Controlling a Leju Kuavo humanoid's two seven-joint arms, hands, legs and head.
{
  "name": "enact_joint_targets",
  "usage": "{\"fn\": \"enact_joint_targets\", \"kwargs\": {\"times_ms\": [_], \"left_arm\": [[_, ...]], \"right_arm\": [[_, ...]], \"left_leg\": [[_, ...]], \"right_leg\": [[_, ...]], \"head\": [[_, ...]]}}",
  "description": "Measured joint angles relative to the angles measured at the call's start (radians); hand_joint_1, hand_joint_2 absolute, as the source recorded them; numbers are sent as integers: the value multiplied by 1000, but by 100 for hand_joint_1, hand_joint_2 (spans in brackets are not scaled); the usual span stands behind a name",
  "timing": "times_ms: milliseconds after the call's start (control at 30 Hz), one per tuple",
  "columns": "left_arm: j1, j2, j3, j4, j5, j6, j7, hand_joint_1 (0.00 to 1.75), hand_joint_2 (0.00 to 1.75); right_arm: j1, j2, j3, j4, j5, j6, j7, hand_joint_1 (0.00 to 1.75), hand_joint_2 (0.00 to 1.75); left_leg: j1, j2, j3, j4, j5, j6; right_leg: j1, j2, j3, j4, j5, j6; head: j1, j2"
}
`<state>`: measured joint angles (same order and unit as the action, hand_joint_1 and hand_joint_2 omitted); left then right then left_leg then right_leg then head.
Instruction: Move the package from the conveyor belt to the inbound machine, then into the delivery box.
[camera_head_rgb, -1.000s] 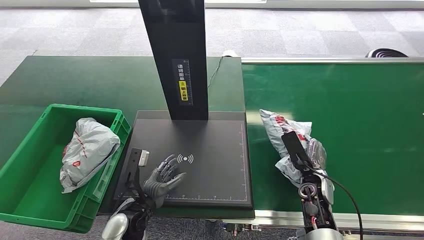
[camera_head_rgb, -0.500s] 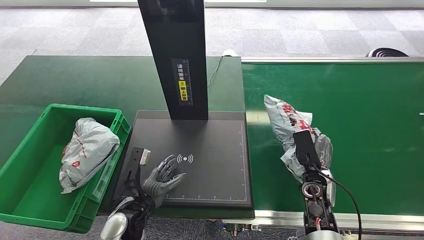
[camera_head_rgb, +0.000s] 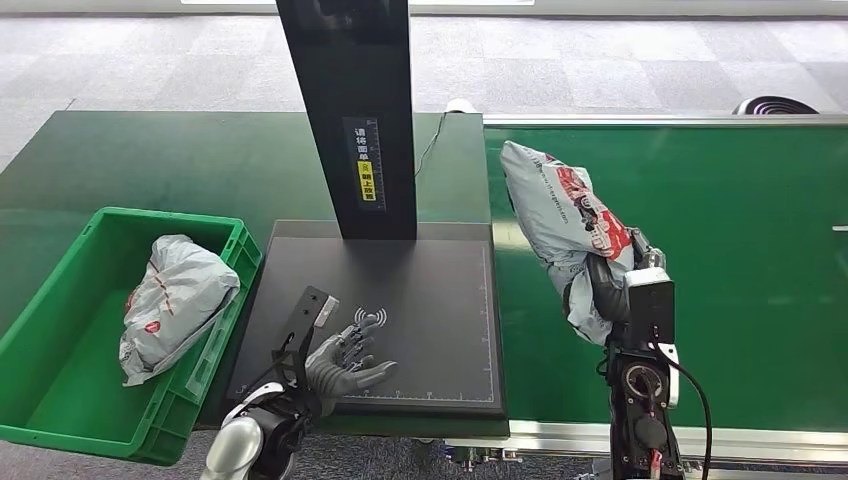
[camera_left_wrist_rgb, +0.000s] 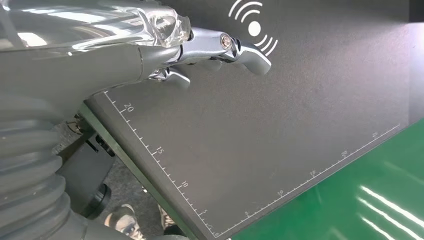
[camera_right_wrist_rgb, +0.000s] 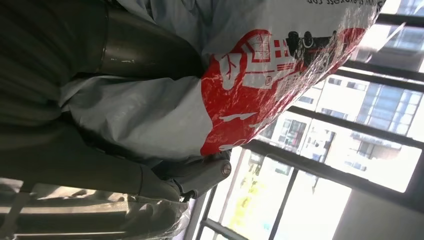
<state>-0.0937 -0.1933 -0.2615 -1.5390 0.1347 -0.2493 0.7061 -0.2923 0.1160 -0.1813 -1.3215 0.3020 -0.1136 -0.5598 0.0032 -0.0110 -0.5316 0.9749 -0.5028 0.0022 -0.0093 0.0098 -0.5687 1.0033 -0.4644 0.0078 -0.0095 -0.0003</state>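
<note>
A grey and red plastic package (camera_head_rgb: 562, 215) is held up above the green conveyor belt (camera_head_rgb: 740, 250) by my right hand (camera_head_rgb: 608, 283), whose fingers wrap its lower part. The right wrist view shows the same package (camera_right_wrist_rgb: 235, 90) close against the hand (camera_right_wrist_rgb: 150, 165). My left hand (camera_head_rgb: 345, 362) hovers open over the near edge of the black inbound machine's plate (camera_head_rgb: 420, 310), fingers spread toward the wireless symbol (camera_left_wrist_rgb: 254, 27). The green delivery box (camera_head_rgb: 60, 400) at the left holds another grey package (camera_head_rgb: 175, 300).
The machine's black column (camera_head_rgb: 352, 110) rises at the back of the plate. A dark green table (camera_head_rgb: 180, 160) lies behind the box and machine. The conveyor's metal rail (camera_head_rgb: 700, 438) runs along its near edge.
My right hand has lifted the package off the belt and tipped it upright, with the wrist turned. My left hand has shifted slightly to the right over the plate.
</note>
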Motion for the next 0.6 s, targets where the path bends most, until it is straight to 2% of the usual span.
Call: {"fn": "enact_joint_targets", "kwargs": {"times_ms": [167, 300, 433, 533, 600], "left_arm": [[-17, 5, -1, 5, -12, -4, 34, 0, 175], [-26, 7, -1, 4, -58, 39, 62, 0, 175], [-32, 4, 2, -18, -120, 182, 115, 0, 175], [-31, 2, 15, -60, -145, 316, 169, 0, 175], [-29, 2, 28, -90, -151, 384, 176, 0, 175]], "right_arm": [[2, -8, 69, -19, 58, 127, -3, 175, 175], [0, -17, 152, -2, 192, 211, 32, 175, 175], [-3, -20, 243, 52, 300, 247, 65, 175, 175], [-12, -22, 296, 91, 329, 254, 79, 175, 175], [-20, -23, 321, 111, 339, 256, 85, 175, 175]], "left_leg": [[0, 1, 0, 0, 0, 0], [0, 1, 0, 0, 0, 0], [0, 1, 0, 0, 0, 0], [0, 1, 0, 0, 0, 0], [0, 1, 0, 0, 0, 0]], "right_leg": [[0, 1, 0, 0, 0, 0], [0, 1, 0, 0, 0, 0], [0, 1, 0, 0, 0, 0], [0, 1, 0, 0, 0, 0], [0, 1, 0, 0, 0, 0]], "head": [[0, 0], [0, 0], [0, 0], [0, 0], [0, 0]]}}
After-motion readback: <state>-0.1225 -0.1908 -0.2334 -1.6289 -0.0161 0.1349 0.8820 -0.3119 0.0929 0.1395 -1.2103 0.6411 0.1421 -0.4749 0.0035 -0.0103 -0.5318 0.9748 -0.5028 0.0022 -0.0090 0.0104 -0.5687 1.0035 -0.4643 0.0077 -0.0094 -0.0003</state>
